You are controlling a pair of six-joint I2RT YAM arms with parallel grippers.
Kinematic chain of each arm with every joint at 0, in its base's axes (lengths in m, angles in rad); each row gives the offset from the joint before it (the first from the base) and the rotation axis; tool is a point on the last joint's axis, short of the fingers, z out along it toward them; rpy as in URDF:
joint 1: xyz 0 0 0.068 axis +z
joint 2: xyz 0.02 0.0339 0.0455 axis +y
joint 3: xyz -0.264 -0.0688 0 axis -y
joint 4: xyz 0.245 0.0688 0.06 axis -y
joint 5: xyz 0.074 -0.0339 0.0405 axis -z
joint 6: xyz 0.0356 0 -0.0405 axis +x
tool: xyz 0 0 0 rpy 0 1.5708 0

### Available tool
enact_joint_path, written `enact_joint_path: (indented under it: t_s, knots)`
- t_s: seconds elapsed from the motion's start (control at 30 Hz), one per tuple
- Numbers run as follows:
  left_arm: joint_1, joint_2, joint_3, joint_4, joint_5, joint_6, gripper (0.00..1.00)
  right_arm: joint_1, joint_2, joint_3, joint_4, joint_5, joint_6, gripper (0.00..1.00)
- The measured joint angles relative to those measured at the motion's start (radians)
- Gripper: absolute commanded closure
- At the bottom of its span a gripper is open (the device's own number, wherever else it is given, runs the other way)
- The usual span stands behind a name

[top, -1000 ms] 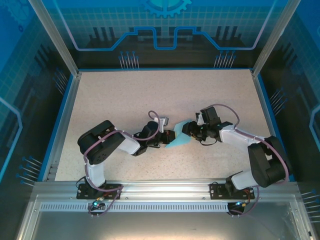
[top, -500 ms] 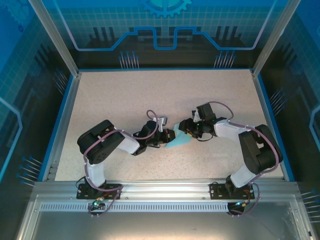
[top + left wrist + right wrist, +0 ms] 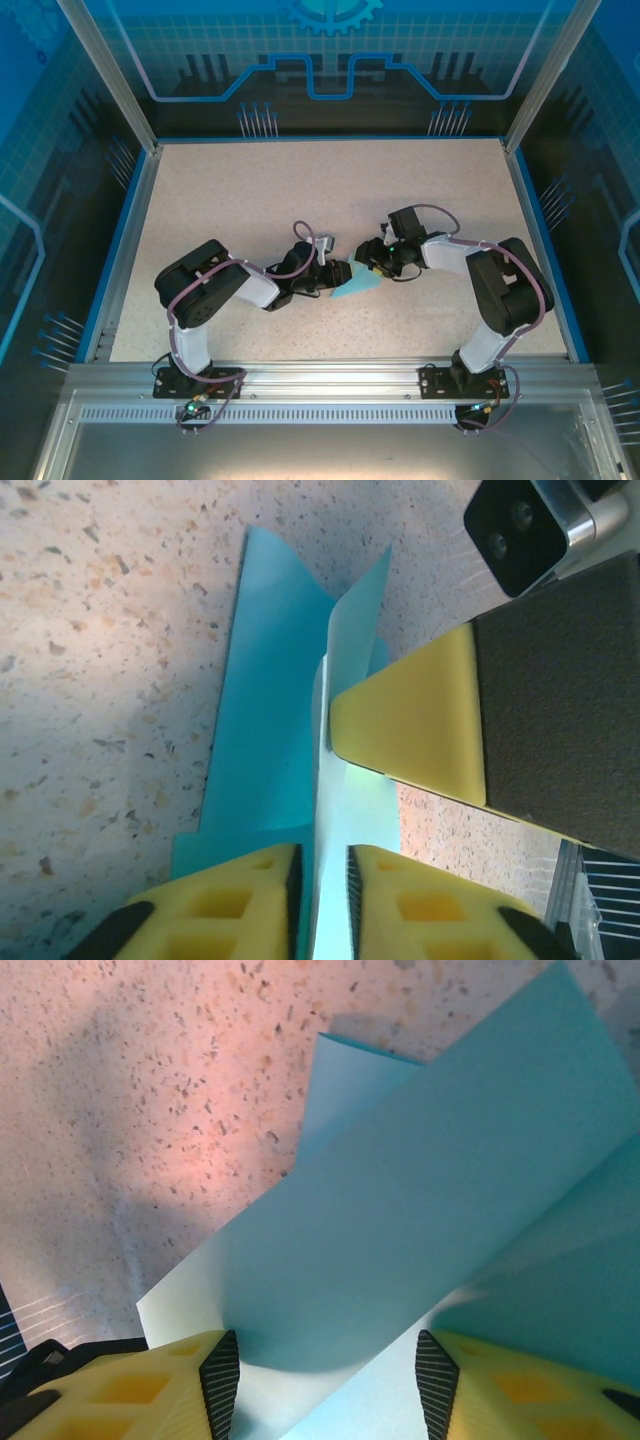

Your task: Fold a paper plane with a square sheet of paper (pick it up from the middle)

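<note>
Since a second ago the right arm has drawn its elbow in toward the middle of the counter (image 3: 250,190), and the right hand (image 3: 368,262) has slid a little toward the left hand (image 3: 338,275), which has barely shifted. Between them lies the sheet of paper (image 3: 358,286), light blue and already partly folded, about midway between the counter's left and right edges and somewhat nearer the near edge than the far one. From the left wrist, the left hand (image 3: 320,880) is slightly open around a raised flap of the sheet (image 3: 270,730): its yellow fingertips (image 3: 240,885) leave only a slit, and the paper's edge runs straight through it. One yellow pad (image 3: 410,725) of the right hand presses against that same upright flap from the other side (part of the sheet lies flat on the speckled surface). From the right wrist, the right hand (image 3: 325,1380) stands about half open, its two fingertips (image 3: 170,1375) apart, with a curled blue layer of the sheet (image 3: 420,1190) rising between them.
</note>
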Motion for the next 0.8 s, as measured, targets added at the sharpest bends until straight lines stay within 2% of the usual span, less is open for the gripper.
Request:
enact_joint_path:
  t_s: [0.17, 0.47, 0.53, 0.67, 0.8]
  knots:
    - [0.008, -0.021, -0.006, -0.039, 0.0, 0.0, 0.6, 0.005, 0.003, 0.006, -0.014, 0.019, 0.002, 0.46]
    - [0.026, -0.198, -0.034, -0.193, -0.008, 0.007, 0.45, 0.015, 0.005, 0.013, -0.025, 0.047, 0.003, 0.46]
    - [0.026, -0.221, -0.034, -0.228, -0.007, 0.009, 0.46, 0.018, 0.004, 0.013, -0.026, 0.058, 0.003, 0.47]
    - [0.026, -0.229, -0.034, -0.272, 0.018, 0.013, 0.58, 0.026, -0.002, 0.013, -0.032, 0.088, 0.014, 0.49]
    - [0.026, -0.229, -0.033, -0.277, 0.069, 0.026, 0.64, 0.027, -0.007, 0.013, -0.043, 0.119, 0.019, 0.5]
